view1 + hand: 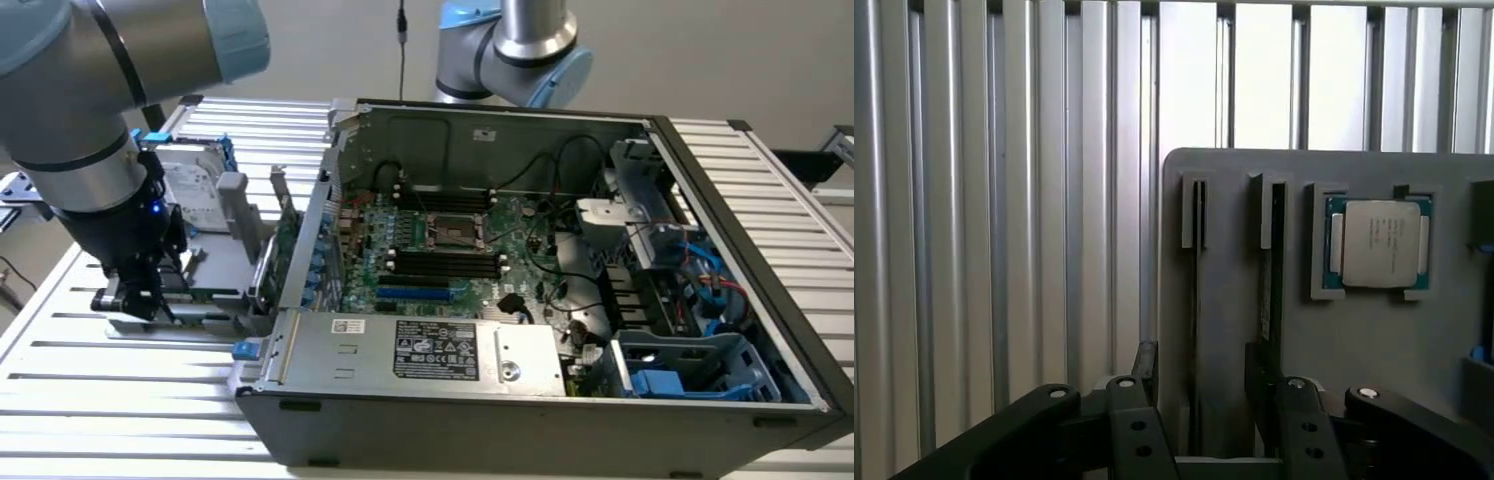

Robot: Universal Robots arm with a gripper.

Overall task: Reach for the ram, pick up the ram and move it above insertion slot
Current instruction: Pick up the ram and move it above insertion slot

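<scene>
The hand [1201, 362] stands wide, straddling the ram [1197, 300], which sits edge-up in a slot of the grey holder [1354, 350]. It looks light, stiff and fragile, so pinch its flat faces.

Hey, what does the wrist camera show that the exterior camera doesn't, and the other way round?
From the wrist view: a square silver processor chip in its pocket, and two thin boards on edge in slots, one of them, the ram, between the fingers of the open black gripper. From the exterior view: the open dark computer case, its green motherboard, and a second grey robot arm behind it. Both: the gripper, the grey holder tray and the slatted aluminium table.
</scene>
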